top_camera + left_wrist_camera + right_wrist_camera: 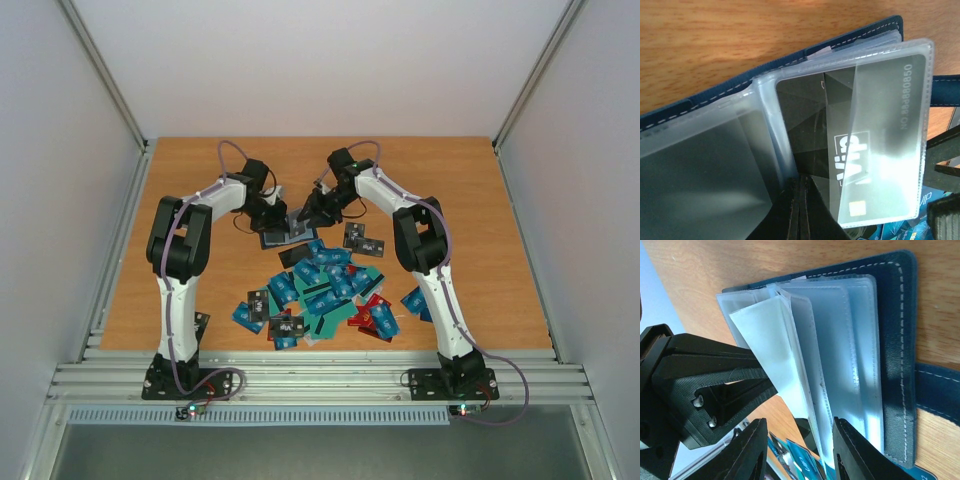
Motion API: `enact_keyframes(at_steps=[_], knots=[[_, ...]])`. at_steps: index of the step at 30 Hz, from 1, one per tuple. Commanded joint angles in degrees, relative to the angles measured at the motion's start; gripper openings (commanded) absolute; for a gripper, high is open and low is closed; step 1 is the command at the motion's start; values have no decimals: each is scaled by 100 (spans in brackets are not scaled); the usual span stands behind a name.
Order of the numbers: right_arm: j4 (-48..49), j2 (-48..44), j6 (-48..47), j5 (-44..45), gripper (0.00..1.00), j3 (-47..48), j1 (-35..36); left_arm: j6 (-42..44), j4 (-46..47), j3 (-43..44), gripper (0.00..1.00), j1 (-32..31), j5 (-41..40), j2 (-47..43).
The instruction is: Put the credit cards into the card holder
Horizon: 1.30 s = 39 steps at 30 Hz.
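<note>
On the table (480, 200), far middle: holder (283, 236) lay open, both grippers at it.
L gripper (801, 210) was clenched on a sleeve (765, 340) edge; R gripper (800, 455) stood released, jaws astride the leaves. A black card (830, 125) sat in one sleeve, prob. fully seated. Risk: sleeve slipping from L's pinch would flop pages shut. Loose cards (325, 290) lay nearer the bases.
</note>
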Motion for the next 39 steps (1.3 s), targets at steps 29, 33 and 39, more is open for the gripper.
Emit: enact_keyframes(at_steps=[29, 33, 39], knots=[[-425, 475, 33, 35, 35, 1029, 395, -471, -258, -598, 14, 415, -488, -1294], [-445, 519, 90, 93, 36, 1159, 480, -497, -355, -803, 15, 531, -562, -1750], [-566, 679, 236, 281, 36, 1564, 665, -506, -425, -1412, 16, 734, -611, -2544]])
